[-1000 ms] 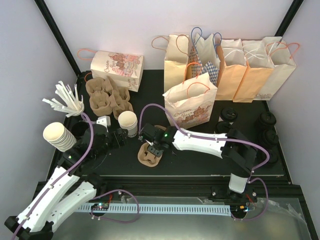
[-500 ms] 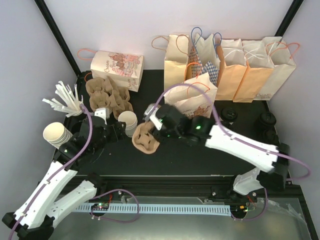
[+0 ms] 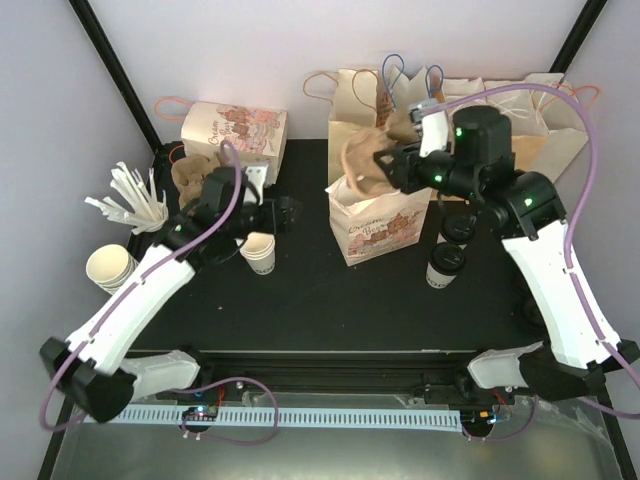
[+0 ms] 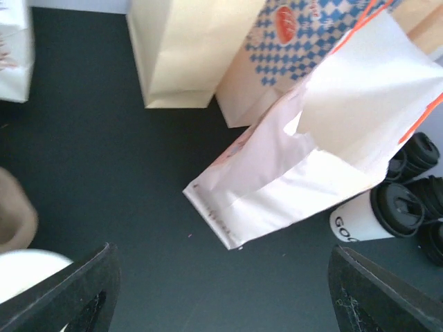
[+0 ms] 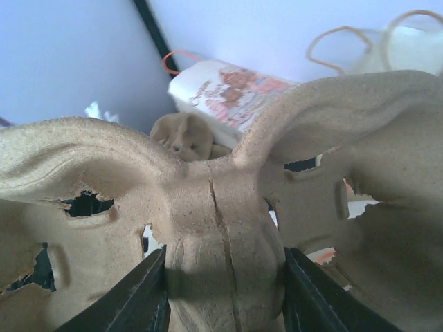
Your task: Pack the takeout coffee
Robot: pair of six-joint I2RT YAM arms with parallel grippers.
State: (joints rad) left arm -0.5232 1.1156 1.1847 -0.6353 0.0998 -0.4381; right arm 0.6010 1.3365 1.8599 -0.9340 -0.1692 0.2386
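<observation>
Takeout coffee (image 3: 443, 266) standing on surface (image 3: 330, 300) beside printed bag (image 3: 385, 225), unpacked. Cup carrier (image 3: 365, 160) being held above bag mouth, clamped in right jaws; left jaws apart, empty. Next: carrier to be lowered level inside.

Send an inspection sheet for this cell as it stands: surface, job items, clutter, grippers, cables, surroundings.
Surface: black tabletop, no spills seen.
Job's things: lidded coffee cups stand on the tabletop right of the front bag, not packed.
Clutter: lidless cup stacks, straws, spare carriers, row of bags at the back.
Grippers: left gripper open and empty, beside a cup stack; right gripper shut on a cardboard carrier above the front bag.
Cables: purple cables run along both arms; no snag seen.
Surroundings: pale walls, black frame posts; nothing else seen.
</observation>
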